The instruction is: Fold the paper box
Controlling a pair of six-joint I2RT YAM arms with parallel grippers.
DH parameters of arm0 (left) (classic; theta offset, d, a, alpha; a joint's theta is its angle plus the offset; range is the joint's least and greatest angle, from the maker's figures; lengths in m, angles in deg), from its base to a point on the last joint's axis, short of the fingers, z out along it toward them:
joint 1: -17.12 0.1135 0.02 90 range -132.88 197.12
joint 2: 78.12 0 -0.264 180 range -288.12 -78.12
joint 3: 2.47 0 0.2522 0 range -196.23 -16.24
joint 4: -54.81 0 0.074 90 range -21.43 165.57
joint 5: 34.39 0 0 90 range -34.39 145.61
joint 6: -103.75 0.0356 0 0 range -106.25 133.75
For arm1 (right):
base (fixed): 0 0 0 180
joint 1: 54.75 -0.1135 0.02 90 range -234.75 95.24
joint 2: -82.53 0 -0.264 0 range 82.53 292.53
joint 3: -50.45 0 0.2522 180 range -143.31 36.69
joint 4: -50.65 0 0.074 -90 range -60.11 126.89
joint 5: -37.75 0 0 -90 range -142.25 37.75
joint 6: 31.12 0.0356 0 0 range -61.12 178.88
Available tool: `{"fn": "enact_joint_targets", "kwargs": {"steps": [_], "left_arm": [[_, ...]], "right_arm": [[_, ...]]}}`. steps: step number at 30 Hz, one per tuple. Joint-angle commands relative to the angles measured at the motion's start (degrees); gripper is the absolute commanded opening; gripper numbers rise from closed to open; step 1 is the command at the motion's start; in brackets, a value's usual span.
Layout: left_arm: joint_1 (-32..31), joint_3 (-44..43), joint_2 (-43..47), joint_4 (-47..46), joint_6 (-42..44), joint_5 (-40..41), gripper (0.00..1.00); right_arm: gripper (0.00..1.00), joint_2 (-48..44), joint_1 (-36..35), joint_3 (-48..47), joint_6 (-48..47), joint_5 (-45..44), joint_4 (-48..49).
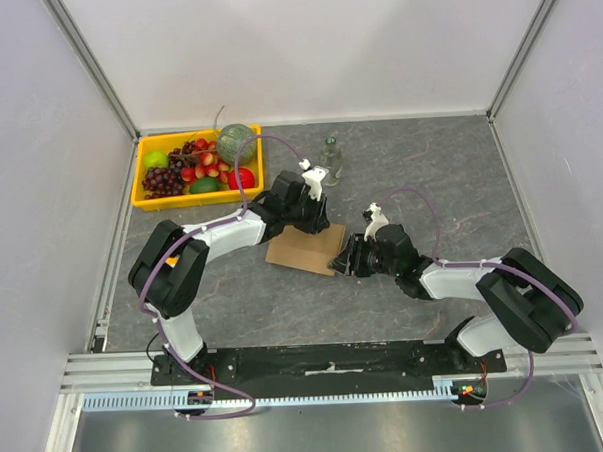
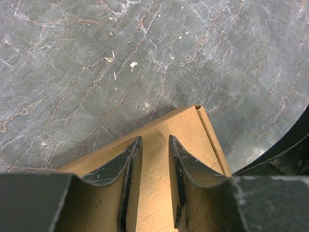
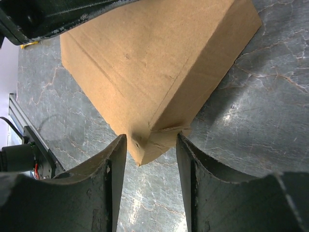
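The paper box is a small flat closed brown cardboard box lying in the middle of the grey table. My left gripper is over its far edge. In the left wrist view the fingers stand slightly apart just above the box's top face, with nothing between them. My right gripper is at the box's right corner. In the right wrist view its jaws are open on either side of that slightly crumpled corner. The right finger is close to or touching it.
A yellow tray of fruit stands at the back left. A small glass bottle stands behind the box, near the left wrist. White walls enclose the table on three sides. A metal rail runs along the near edge.
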Motion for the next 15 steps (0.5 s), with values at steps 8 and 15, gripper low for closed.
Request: {"fn": "enact_joint_targets", "kwargs": {"steps": [8,15], "left_arm": [[0.3,2.9,0.3,7.5,-2.1,5.9,0.34],[0.3,5.9,3.5,9.6,-4.3,7.5,0.34]], "right_arm": [[0.52,-2.4,1.0,-0.9,-1.2,-0.7,-0.8],[0.52,-3.1,1.4,-0.8,-1.8,-0.8,-1.8]]}}
